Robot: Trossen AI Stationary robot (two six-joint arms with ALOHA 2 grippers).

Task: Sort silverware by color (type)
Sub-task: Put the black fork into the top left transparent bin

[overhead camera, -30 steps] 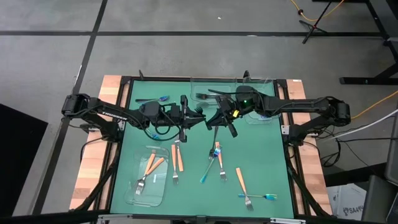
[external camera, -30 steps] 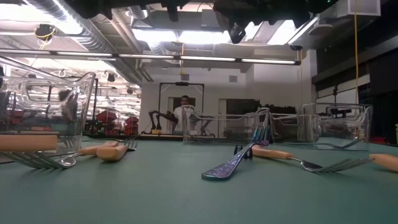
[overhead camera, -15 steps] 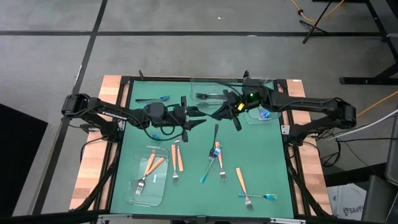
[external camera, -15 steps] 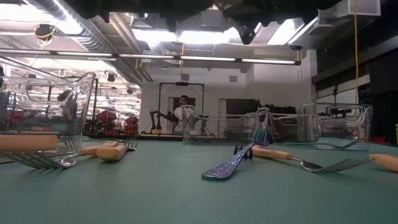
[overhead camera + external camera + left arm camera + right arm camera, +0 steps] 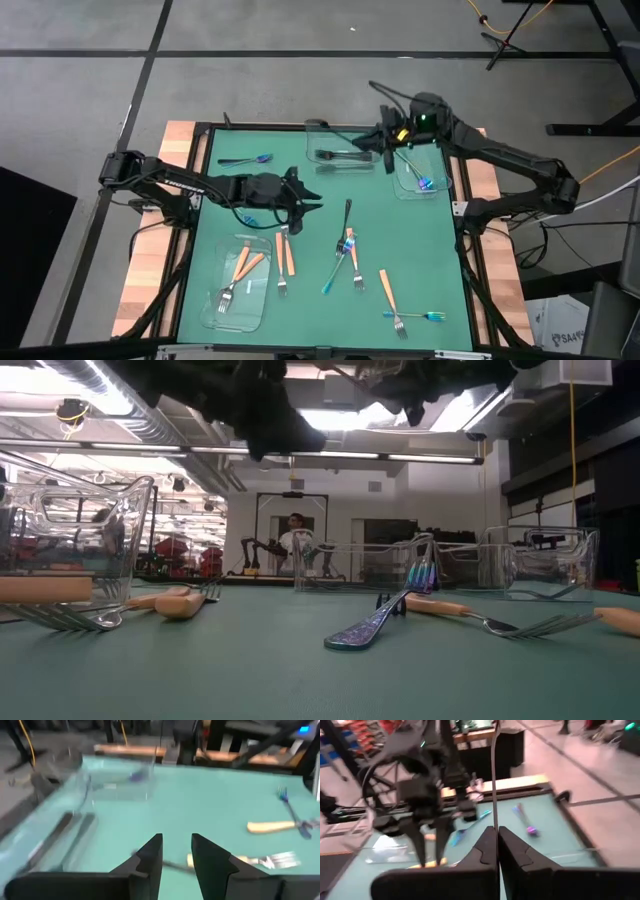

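My right gripper (image 5: 383, 143) is raised over the table's far right, above a clear tray (image 5: 322, 130) with black utensils, and is shut on a thin black utensil (image 5: 494, 780). My left gripper (image 5: 312, 197) hangs open over the middle of the green mat, touching nothing; its fingers (image 5: 150, 857) point slightly down. A black fork (image 5: 347, 214), orange-handled forks (image 5: 285, 252) and blue-teal ones (image 5: 330, 282) lie flat on the mat. Another blue utensil (image 5: 252, 159) lies at the far left. My right gripper pinches the black utensil's thin shaft (image 5: 494, 822) between its two shut fingers (image 5: 512, 851). The fingers lie across the shaft, pointing about level toward the table's left. The utensil is lifted clear and sticks out past the fingers; which end is held I cannot tell.
A clear tray (image 5: 262, 300) at the near left holds orange-handled forks. A clear tray (image 5: 405, 185) at the far right holds a blue utensil (image 5: 425, 183). An orange-handled fork (image 5: 388, 290) and a blue fork (image 5: 425, 316) lie near the front right.
My right gripper has risen and swung from the mat's middle toward the far right edge, carrying the black utensil clear of the table. My left gripper has tipped down toward the mat and sunk a good way.
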